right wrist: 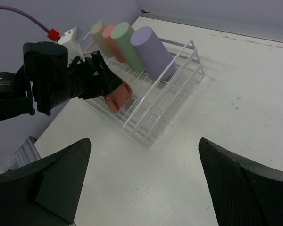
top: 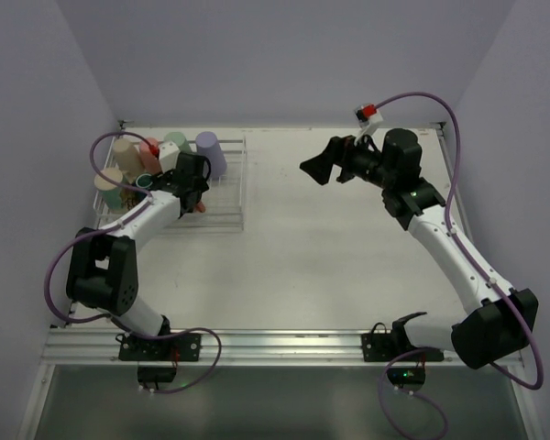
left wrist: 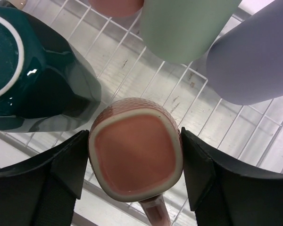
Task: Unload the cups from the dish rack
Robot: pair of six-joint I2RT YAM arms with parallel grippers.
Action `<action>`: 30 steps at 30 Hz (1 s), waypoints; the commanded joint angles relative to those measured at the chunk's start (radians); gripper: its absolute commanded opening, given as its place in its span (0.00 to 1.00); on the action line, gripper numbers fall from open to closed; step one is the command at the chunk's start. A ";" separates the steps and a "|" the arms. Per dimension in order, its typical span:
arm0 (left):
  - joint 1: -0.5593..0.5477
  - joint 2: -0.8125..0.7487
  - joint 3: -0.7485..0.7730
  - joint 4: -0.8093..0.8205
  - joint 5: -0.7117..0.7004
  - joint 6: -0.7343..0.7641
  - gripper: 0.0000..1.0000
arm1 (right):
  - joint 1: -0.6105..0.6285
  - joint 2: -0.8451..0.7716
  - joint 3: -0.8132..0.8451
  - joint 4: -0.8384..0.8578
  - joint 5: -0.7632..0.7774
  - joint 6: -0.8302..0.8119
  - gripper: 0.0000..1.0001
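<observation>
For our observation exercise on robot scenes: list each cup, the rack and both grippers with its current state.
salmon mug: upside down in rack, gripped.
dark green mug: upside down in rack.
mint green tumbler: tilted, base up.
lilac tumbler: tilted, base up.
dish rack: holds cups.
left gripper: jaws closed on salmon mug.
right gripper: jaws open, empty.

Bright, even light; glare on teal cup (left wrist: 42, 75)

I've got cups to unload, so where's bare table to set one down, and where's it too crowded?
Barest is the table middle, between the dish rack and the right end effector, and the strip along its near edge. Crowded: the rack's left part, packed with leaning cups, where the left end effector grips the salmon cup.
</observation>
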 commanded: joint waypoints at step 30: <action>0.012 -0.762 -0.291 0.263 0.541 -0.034 0.27 | 0.374 0.197 -0.205 0.823 0.271 0.815 0.91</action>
